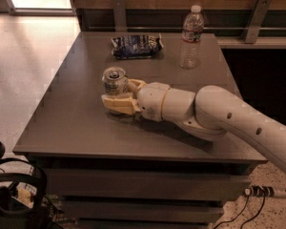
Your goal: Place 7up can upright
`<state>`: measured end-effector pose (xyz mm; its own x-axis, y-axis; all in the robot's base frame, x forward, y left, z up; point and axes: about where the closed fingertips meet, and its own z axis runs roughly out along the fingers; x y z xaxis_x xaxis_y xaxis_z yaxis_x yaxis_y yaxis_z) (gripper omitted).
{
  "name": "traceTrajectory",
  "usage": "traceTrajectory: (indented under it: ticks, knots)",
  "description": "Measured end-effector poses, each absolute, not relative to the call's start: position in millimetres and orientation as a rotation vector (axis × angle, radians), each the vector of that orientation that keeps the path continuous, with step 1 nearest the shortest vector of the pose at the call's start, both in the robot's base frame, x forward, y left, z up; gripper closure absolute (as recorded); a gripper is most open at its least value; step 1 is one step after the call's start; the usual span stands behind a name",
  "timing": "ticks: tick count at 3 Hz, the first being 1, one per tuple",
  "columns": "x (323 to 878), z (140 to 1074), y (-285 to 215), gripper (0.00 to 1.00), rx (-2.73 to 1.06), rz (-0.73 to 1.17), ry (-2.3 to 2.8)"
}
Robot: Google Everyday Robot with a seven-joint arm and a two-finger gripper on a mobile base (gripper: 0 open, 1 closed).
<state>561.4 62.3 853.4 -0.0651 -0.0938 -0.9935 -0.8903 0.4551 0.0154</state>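
Note:
The 7up can (114, 80) is silvery with its open top facing up. It stands upright on the grey table (76, 123), left of centre. My gripper (116, 94) reaches in from the right and has its cream fingers just beside the can. The near finger (119, 104) lies in front of the can's base, and the far finger (136, 85) shows beside it. The gripper is low, at the table surface. The white arm (214, 111) runs off to the lower right.
A dark blue crinkled snack bag (136, 46) lies at the back of the table. A clear plastic water bottle (191, 37) stands at the back right. A wooden wall with a metal rail (229, 30) runs behind the table. Dark equipment (14, 194) sits on the floor at lower left.

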Motion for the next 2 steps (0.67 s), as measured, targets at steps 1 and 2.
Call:
traceTrajectory:
  ticks: [1,2]
  knots:
    - [561.4,853.7,62.4,0.28,-0.906,0.829,1.503]
    - [561.4,853.7,62.4,0.0,-0.906,0.829,1.503]
